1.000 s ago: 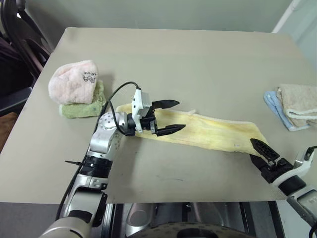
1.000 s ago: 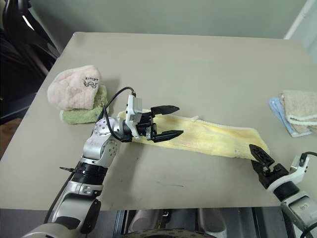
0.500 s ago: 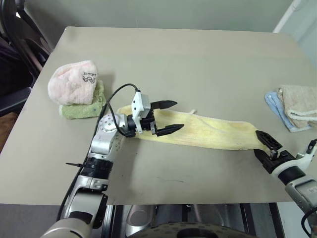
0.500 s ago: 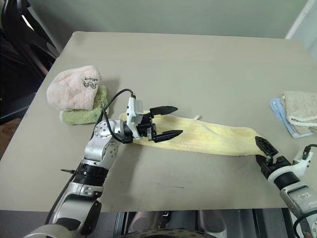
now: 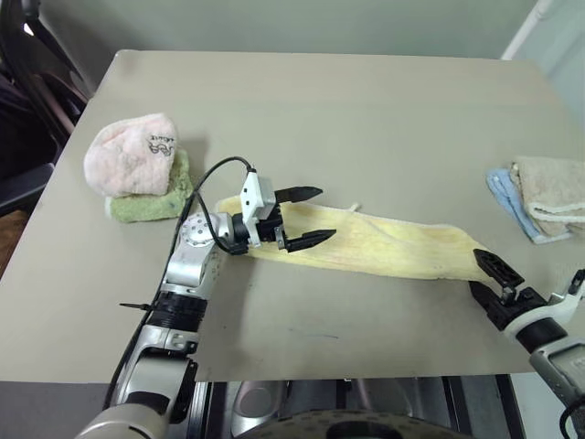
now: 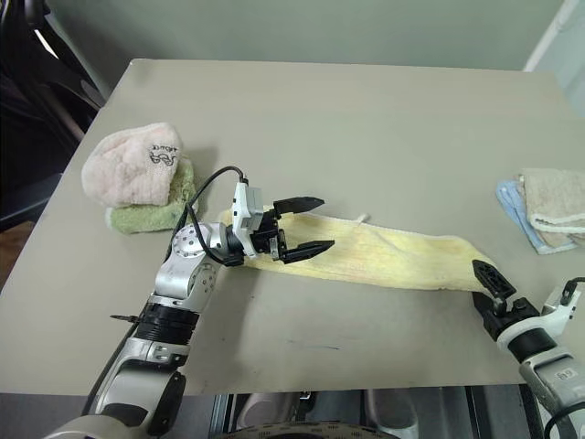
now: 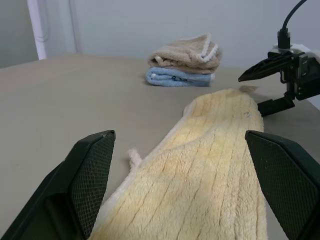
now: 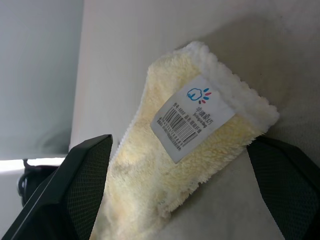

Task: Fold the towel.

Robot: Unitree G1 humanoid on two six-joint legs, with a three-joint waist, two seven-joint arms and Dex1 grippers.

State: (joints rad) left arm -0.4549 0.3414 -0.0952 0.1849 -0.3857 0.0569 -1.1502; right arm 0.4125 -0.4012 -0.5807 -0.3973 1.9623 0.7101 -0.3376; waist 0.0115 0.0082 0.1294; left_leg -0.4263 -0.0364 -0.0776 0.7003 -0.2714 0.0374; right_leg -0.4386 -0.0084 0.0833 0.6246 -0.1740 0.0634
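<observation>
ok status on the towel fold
Left end effector open over towel. Right end effector open at its far end. Towel flat, folded lengthwise.

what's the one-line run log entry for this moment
towel: flat strip, folded lengthwise | left gripper: open over its left end | right gripper: open at its right end

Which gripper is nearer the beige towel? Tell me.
Right. The right gripper sits at the yellow towel's end, below the beige towel; the left gripper is across the table at the other end.
</observation>
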